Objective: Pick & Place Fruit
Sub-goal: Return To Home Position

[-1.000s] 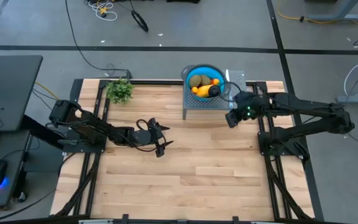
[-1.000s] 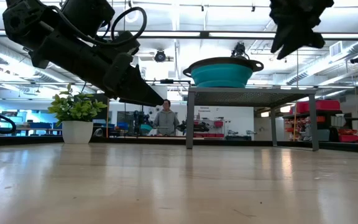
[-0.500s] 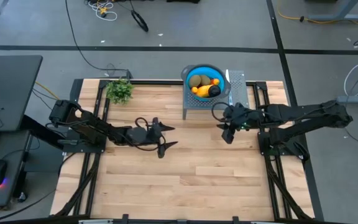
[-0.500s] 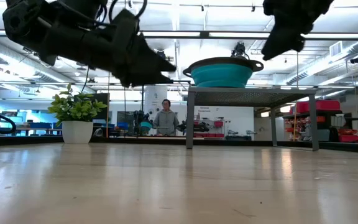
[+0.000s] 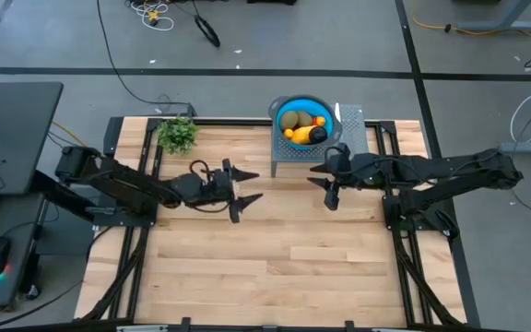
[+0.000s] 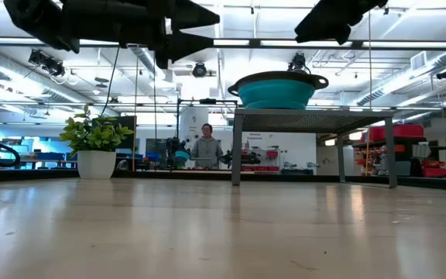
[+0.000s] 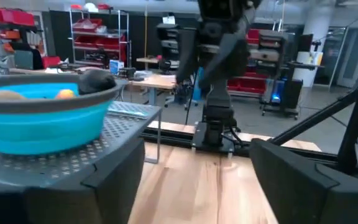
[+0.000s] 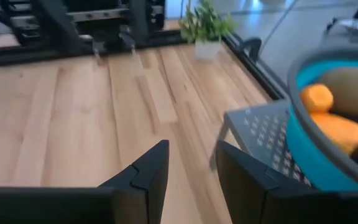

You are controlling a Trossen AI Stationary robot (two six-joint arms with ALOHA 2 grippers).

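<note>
The bench (image 5: 275,249) is pale, faintly glossy wood. The shelf (image 8: 260,134) is perforated grey metal, its bowl (image 6: 276,91) smooth plastic.

The left arm (image 5: 123,183) and right arm (image 5: 450,171) are showing matte black; the left gripper (image 5: 250,186) is sporting chunky wedge fingers (image 7: 107,186).

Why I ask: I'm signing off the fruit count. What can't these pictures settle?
- Fruit count: in the high view the pieces overlap and are tiny; in the low view the wall of the blue bowl hides them.
- Pale item on the shelf beside the bowl: too small in the high view to identify.
- Left gripper and right gripper: cut off by the low view's top edge.
</note>
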